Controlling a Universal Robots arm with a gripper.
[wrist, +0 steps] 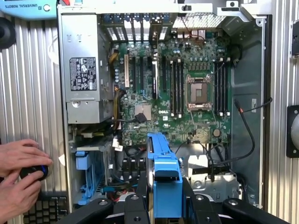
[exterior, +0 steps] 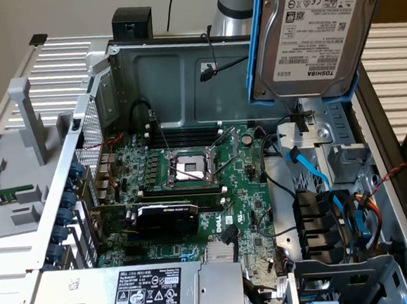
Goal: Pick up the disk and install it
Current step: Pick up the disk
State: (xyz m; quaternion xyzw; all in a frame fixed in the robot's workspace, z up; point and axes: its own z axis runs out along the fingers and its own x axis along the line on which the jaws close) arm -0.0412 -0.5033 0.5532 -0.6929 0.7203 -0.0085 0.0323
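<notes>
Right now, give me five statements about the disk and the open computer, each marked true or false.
1. The disk hangs above the open computer case, not in a bay. True.
2. The gripper is empty. False: it is shut on the disk's blue frame.
3. A cooler covers the processor socket. False: the socket lies bare.
4. A person's hands rest outside the case. True.
5. The disk's label is turned away from the exterior view. False: its white label faces that view.
</notes>
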